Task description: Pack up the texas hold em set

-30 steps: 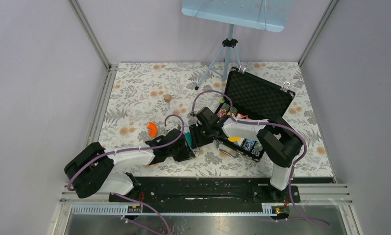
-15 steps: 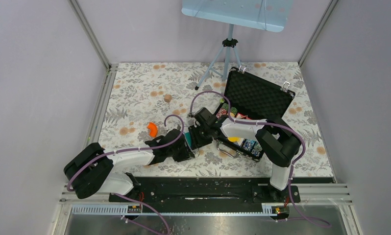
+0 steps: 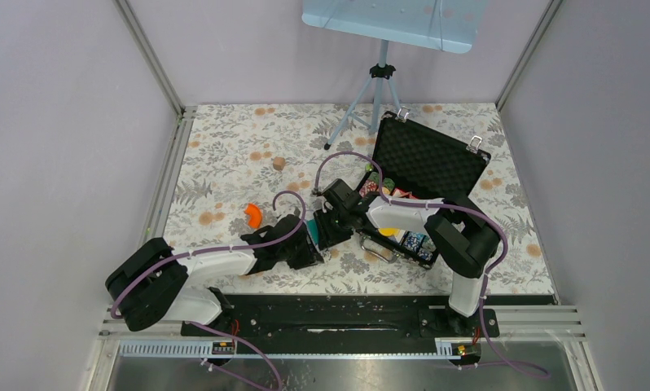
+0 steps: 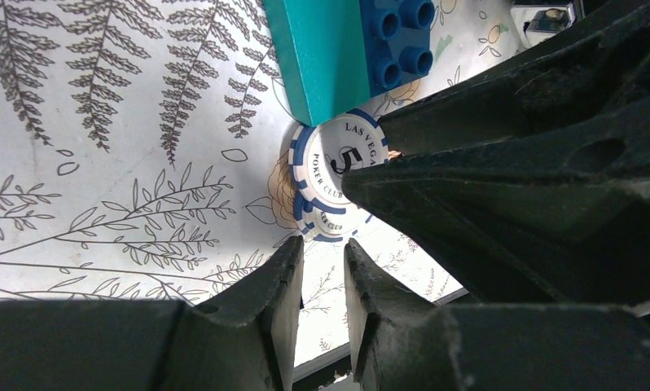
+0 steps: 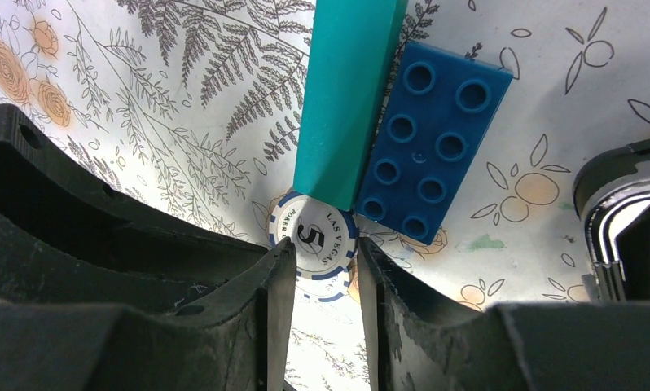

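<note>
— White-and-blue poker chip (image 5: 314,236), marked "Las Vegas 5", lies flat on the floral tablecloth (image 3: 224,163), loose and outside the case. The rim of a second chip (image 4: 318,220) shows just under it.

— Where's the rest of the set?

— The black briefcase (image 3: 432,159) lies open to the right of the chip, lid back with the egg-crate foam up. There are rows of coloured chips (image 3: 414,241) in the near half. Your right arm (image 3: 403,213) reaches across it.

— Right claw?

— Your right gripper (image 5: 322,257) has its fingers a little apart, tips on either side of the loose chip's near half. Whether it's gripping or only touching, you cannot tell from either wrist view.

— Left?

— Your left gripper (image 4: 322,273) has its fingers nearly together with a thin slit of cloth showing between them, and nothing is in it. Its tips sit just beside the chip, nose to nose with your right claw.

— What else is near?

— Against the chip's far edge is the end of a teal brick (image 5: 346,98), with a blue studded brick (image 5: 432,138) touching its side. A chrome fitting (image 5: 623,236) of the case shows at the right wrist view's edge. Well left of both claws is an orange curved piece (image 3: 254,214). At the back of the table stands a tripod (image 3: 379,90).
</note>
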You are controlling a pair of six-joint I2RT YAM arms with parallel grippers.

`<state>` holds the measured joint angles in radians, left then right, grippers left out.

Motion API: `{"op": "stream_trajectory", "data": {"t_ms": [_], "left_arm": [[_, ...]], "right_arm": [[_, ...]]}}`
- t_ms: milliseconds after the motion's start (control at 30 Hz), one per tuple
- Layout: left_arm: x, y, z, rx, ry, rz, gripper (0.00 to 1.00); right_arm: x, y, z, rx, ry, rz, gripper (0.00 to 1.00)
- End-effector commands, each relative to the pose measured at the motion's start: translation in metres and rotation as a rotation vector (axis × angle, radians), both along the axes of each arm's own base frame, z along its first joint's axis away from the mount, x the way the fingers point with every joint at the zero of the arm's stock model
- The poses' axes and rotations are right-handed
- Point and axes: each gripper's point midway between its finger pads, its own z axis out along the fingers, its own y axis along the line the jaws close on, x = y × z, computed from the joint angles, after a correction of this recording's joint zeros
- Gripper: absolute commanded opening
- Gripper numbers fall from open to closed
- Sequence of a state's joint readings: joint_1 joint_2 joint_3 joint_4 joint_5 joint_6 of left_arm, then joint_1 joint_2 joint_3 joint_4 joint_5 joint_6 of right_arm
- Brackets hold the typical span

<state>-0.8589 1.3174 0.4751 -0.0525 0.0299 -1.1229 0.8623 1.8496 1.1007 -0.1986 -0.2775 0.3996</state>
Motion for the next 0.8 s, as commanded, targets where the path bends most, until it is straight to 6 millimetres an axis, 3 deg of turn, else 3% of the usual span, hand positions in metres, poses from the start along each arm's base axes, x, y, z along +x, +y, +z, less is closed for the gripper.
{"op": "stream_trajectory", "data": {"t_ms": [0,367,500,767], "left_arm": [[0.005,0.0,0.004,0.001,-0.032,0.004,0.25],[0.025,0.014,0.057,-0.014,-0.208,0.064,0.23],[0.025,0.016,0.05,-0.015,-0.185,0.075,0.22],[0.019,0.007,0.036,-0.19,-0.084,0.105,0.24]], "right_arm": [[-0.005,0.004,0.013,0.027,-0.019,0.033,0.4],[-0.005,-0.001,0.005,0.002,-0.019,0.024,0.41],[-0.005,0.0,0.004,0.001,-0.014,0.021,0.41],[-0.006,-0.002,0.001,-0.005,-0.008,0.008,0.41]]}}
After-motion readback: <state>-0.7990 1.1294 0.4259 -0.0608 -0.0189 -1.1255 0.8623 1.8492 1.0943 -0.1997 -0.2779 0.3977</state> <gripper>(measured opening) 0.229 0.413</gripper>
